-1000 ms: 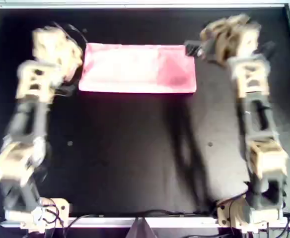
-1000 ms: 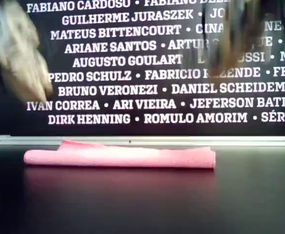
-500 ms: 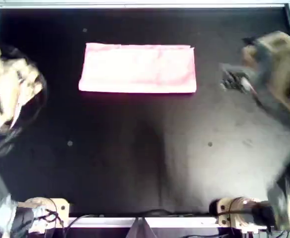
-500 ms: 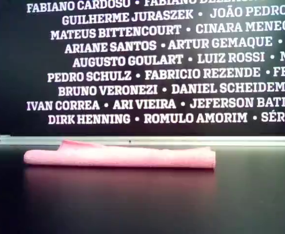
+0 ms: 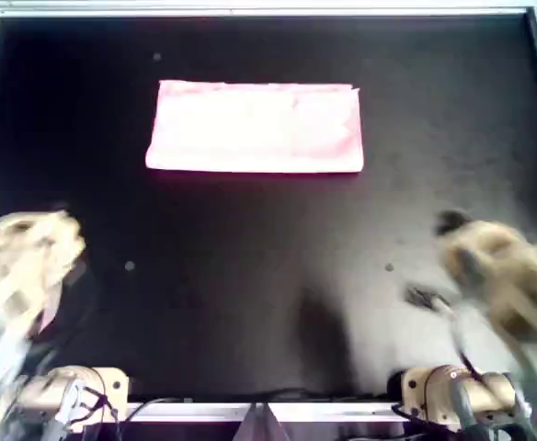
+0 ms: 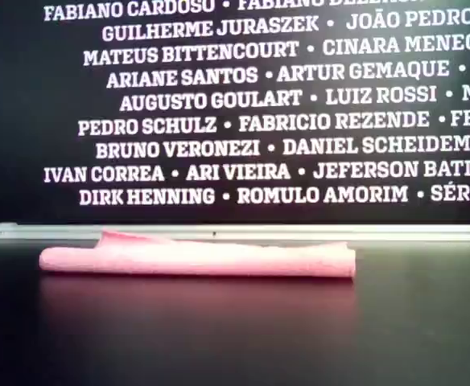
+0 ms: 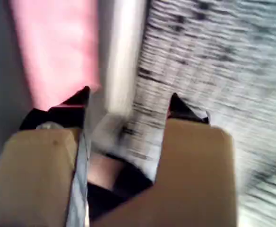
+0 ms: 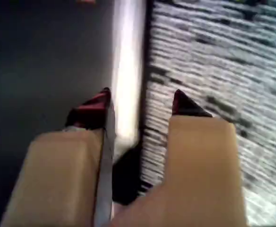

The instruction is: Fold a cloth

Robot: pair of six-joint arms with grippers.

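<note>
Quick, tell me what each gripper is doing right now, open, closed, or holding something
My first gripper: open, holding nothing.
My second gripper: open, holding nothing.
The cloth lies folded on the table, with neither gripper touching it.

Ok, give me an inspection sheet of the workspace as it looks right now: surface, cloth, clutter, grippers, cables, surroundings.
Surface: black matte tabletop with a pale metal rim; a few small pale specks on it.
Job's things: thin light pink fabric cloth lies folded into a flat rectangle near the overhead view's far edge, nothing touching it.
Clutter: nothing seen.
Grippers: my first gripper is open and empty, the pink cloth beyond it; my second gripper is open and empty. Both arms are blurred, near the overhead view's bottom corners.
Cables: dark cables run along the overhead view's near edge by the arm bases.
Surroundings: black backdrop with white printed names behind the table.
</note>
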